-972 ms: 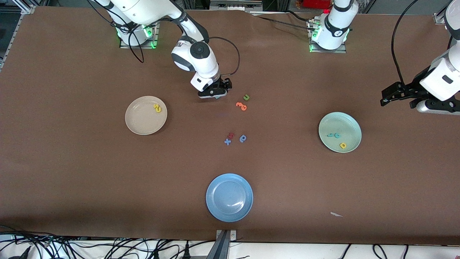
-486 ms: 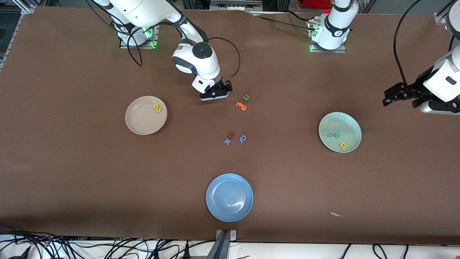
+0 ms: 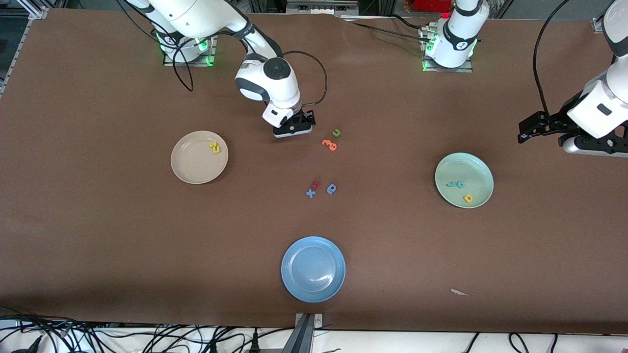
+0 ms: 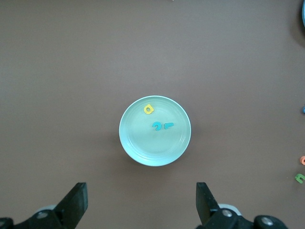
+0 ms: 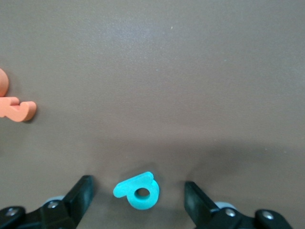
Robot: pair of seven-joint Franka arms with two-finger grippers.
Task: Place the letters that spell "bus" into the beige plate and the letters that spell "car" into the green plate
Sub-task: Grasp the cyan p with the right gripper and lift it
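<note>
The teal-blue "b" (image 5: 138, 192) lies flat on the table between the fingers of my right gripper (image 5: 139, 199), which stands open with a gap on each side of the letter. In the front view that gripper (image 3: 293, 131) hides the "b". The beige plate (image 3: 196, 165) holds the yellow "s" and "u" (image 3: 215, 147) close together. On the green plate (image 3: 463, 166) lie the teal "c" (image 3: 460, 184), the thin teal "r" (image 3: 451, 185) and the yellow "a" (image 3: 468, 198). My left gripper (image 3: 524, 131) waits open in the air beside the green plate (image 4: 155, 148), holding nothing.
Beside my right gripper lie an orange letter (image 3: 329, 144) and a green "u" (image 3: 336, 132). Nearer the front camera are a blue "x" (image 3: 310, 193), a red letter (image 3: 316, 184) and a darker blue round letter (image 3: 332, 189). A bright blue plate (image 3: 313, 268) sits near the front edge.
My right gripper has come down a little around the "b" and its fingers have narrowed slightly. My left arm has shifted a little in place.
</note>
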